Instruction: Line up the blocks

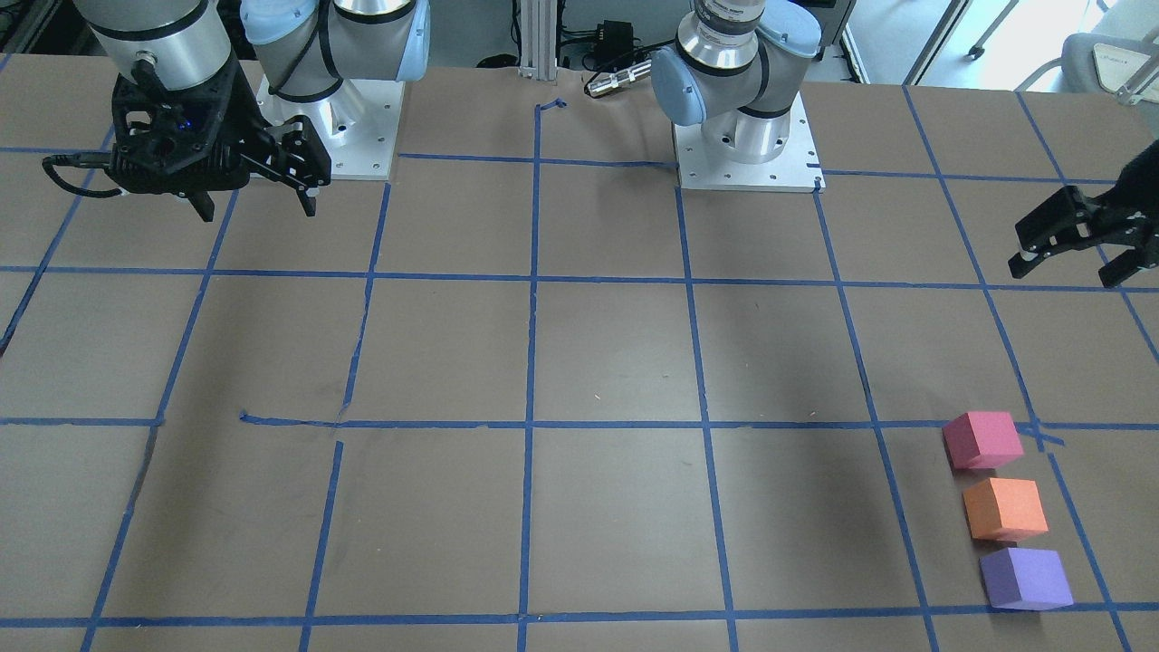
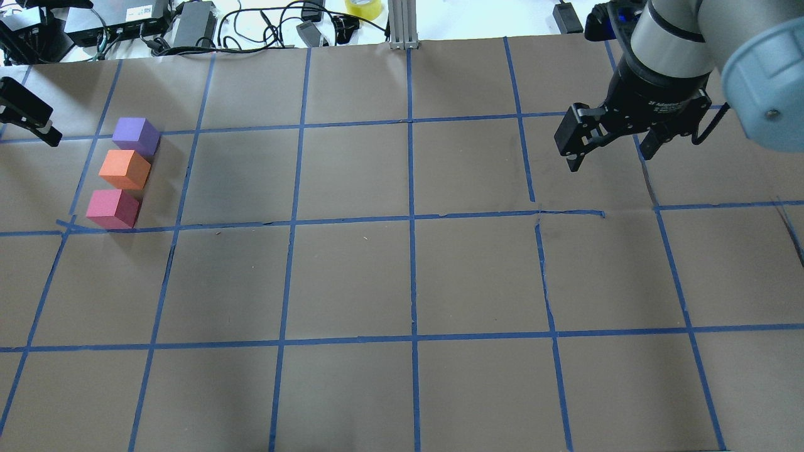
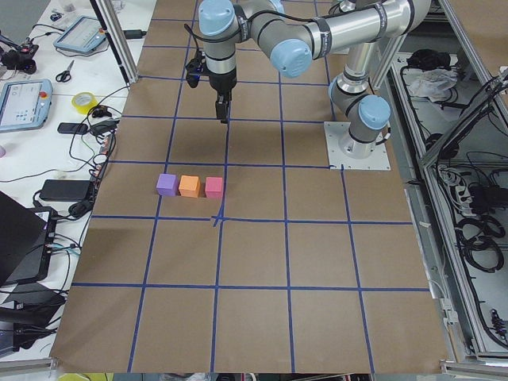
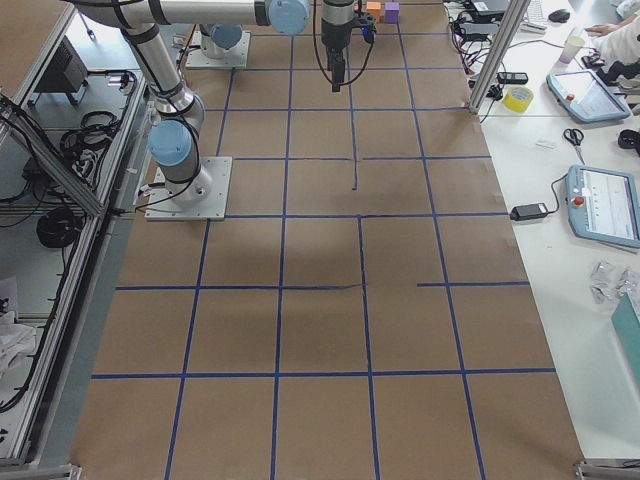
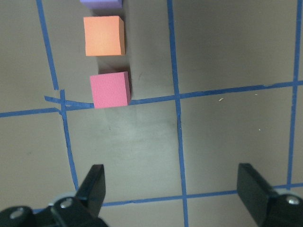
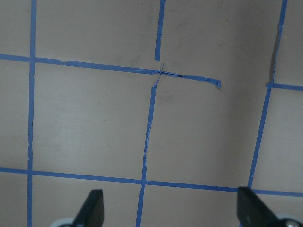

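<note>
Three small foam blocks stand in a close row on the brown table: reddish-pink (image 1: 982,439), orange (image 1: 1005,509), purple (image 1: 1026,578). From overhead they sit at the far left: purple (image 2: 135,135), orange (image 2: 124,169), pink (image 2: 113,208). My left gripper (image 1: 1064,270) is open and empty. It hovers beside the row, on the robot's side of the pink block (image 5: 111,90). My right gripper (image 2: 609,160) is open and empty, far from the blocks over bare table on the other side.
Blue tape lines (image 2: 411,220) mark a grid on the table. The arms' base plates (image 1: 747,158) sit at the robot's edge. Cables, power bricks and a yellow tape roll (image 2: 363,7) lie beyond the far edge, beside an aluminium post (image 2: 402,25).
</note>
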